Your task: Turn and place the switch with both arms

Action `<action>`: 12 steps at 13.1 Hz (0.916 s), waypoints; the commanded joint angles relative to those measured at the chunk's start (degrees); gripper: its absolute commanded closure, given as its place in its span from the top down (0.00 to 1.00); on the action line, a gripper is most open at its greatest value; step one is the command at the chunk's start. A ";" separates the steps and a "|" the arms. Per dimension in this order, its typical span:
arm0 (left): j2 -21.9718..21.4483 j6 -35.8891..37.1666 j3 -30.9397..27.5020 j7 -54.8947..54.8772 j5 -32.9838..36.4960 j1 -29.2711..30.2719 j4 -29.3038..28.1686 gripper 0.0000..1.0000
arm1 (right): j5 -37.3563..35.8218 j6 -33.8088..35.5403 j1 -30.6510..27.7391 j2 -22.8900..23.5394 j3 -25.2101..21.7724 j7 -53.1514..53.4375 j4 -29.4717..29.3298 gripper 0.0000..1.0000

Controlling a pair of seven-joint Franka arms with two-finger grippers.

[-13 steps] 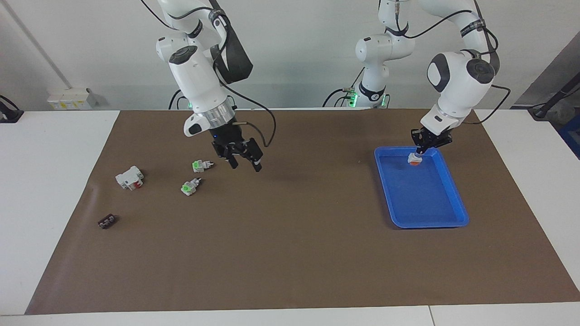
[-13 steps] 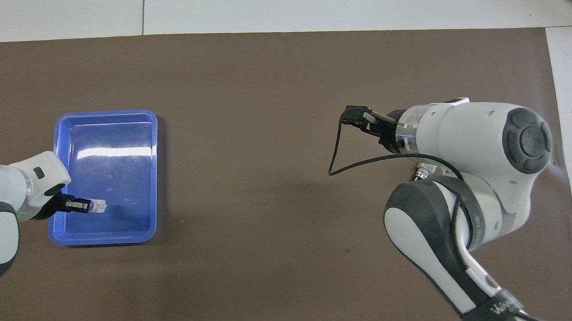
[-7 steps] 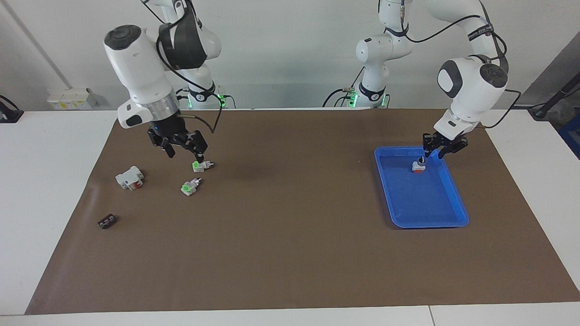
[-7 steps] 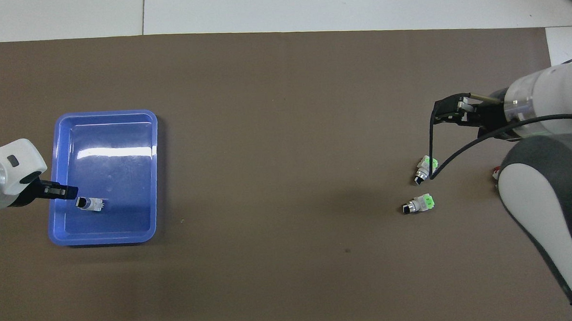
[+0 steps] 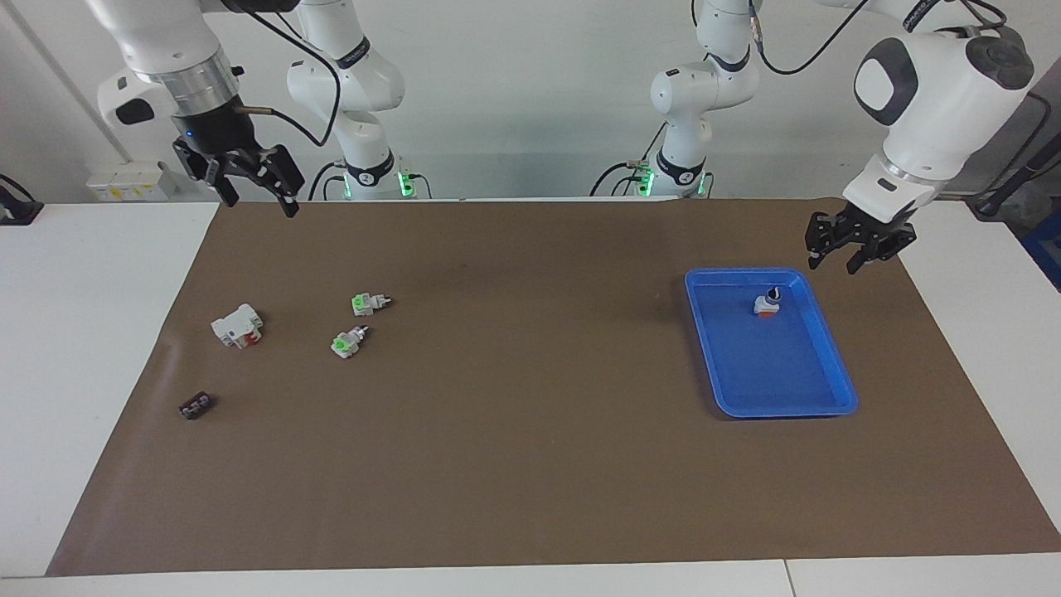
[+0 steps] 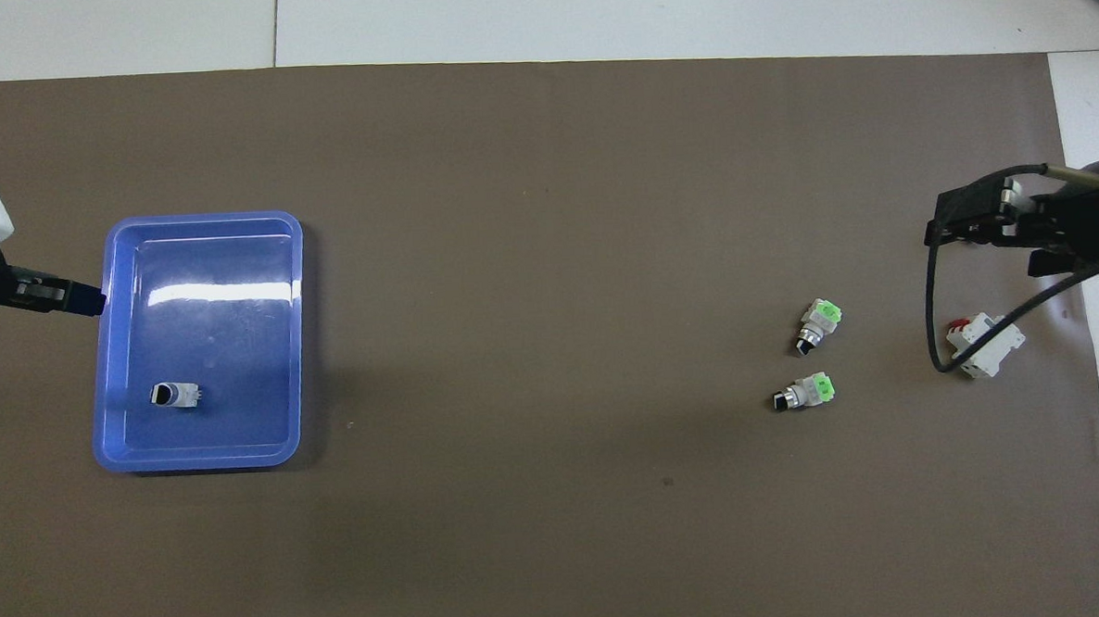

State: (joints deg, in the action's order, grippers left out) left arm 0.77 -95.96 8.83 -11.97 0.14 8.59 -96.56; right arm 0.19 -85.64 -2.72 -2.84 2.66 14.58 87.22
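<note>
No text, label, brand, number or sign can be read on anything in either view. Faint marks are seen on a cable band near the top of the left arm (image 5: pixel 920 16) in the facing view, but they are too small to be made out.
</note>
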 commanded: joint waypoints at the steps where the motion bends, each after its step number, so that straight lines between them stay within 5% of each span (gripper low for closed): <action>1: 0.55 5.87 -0.13 8.61 1.35 -4.62 3.40 0.56 | -1.69 2.32 6.91 1.61 -9.12 -4.46 -1.52 1.00; 5: -1.91 8.33 -0.22 8.98 1.01 -5.60 3.75 0.61 | -1.78 2.32 1.84 1.70 -3.28 -6.50 -1.09 1.00; 7: -2.09 10.96 -0.13 8.98 1.27 -5.60 7.25 0.77 | -1.95 2.32 2.63 1.35 -3.36 -6.41 -0.47 1.00; 8: -2.09 11.41 -0.22 8.98 1.27 -5.34 8.05 0.96 | -2.13 2.32 3.42 1.26 -3.45 -6.15 -0.21 1.00; 12: -3.23 9.14 -0.31 9.16 1.18 -4.81 6.74 1.00 | -1.34 3.90 6.76 1.61 -6.79 -5.88 -1.00 1.00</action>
State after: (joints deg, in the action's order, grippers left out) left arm -1.84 -86.37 8.44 -3.43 0.27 3.50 -89.28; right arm -0.74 -83.07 3.01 -1.39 -3.07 9.22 86.91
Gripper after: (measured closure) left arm 0.000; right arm 0.000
